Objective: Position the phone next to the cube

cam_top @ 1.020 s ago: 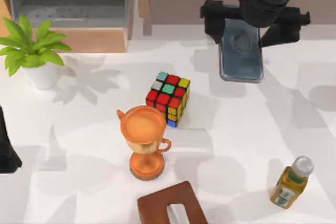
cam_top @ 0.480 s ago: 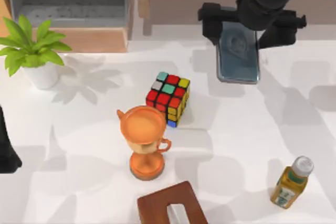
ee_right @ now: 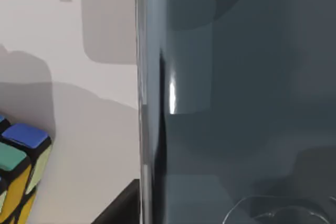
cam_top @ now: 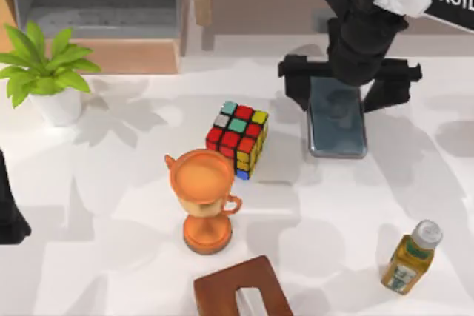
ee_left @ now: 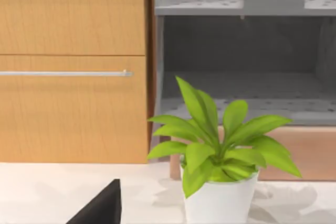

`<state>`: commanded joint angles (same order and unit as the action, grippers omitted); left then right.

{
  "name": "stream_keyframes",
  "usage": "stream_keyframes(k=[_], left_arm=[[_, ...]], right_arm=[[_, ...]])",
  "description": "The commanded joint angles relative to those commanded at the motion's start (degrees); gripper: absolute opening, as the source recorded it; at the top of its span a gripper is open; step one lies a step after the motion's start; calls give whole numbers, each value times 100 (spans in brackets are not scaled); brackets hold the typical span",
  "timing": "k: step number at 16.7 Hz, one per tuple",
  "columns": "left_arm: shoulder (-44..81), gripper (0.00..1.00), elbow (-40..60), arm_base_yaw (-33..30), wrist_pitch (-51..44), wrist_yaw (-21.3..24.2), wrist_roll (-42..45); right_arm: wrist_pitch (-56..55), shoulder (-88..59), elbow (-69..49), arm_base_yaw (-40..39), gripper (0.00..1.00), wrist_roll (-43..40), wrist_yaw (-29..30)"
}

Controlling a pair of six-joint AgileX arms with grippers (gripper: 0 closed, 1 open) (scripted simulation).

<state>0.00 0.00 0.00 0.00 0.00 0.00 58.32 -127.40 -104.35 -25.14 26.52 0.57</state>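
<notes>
Phone (cam_top: 338,125) dark glossy, silver-rimmed, under right gripper (cam_top: 348,85), near cube (cam_top: 238,137).

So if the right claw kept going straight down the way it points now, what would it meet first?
The phone it carries sits directly under the right claw, so the phone would likely meet the bare table first; the cube stands off to the left. Height above the table is unclear.

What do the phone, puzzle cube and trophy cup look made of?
Phone: glossy glass-like dark screen with reflections, thin silver-grey rim, possibly metal.
Puzzle cube: black body, likely plastic, with flat coloured stickers.
Trophy cup: smooth orange, soft sheen; plastic or glazed ceramic, cannot tell.
</notes>
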Motion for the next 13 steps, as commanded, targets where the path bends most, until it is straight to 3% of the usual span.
stream_keyframes(k=[10, 13], left_arm=[[0, 100, 0, 0, 0, 0, 0], [0, 100, 0, 0, 0, 0, 0]], right_arm=[[-8, -429, 363, -2, 0, 1, 4], [-8, -429, 363, -2, 23, 1, 4]])
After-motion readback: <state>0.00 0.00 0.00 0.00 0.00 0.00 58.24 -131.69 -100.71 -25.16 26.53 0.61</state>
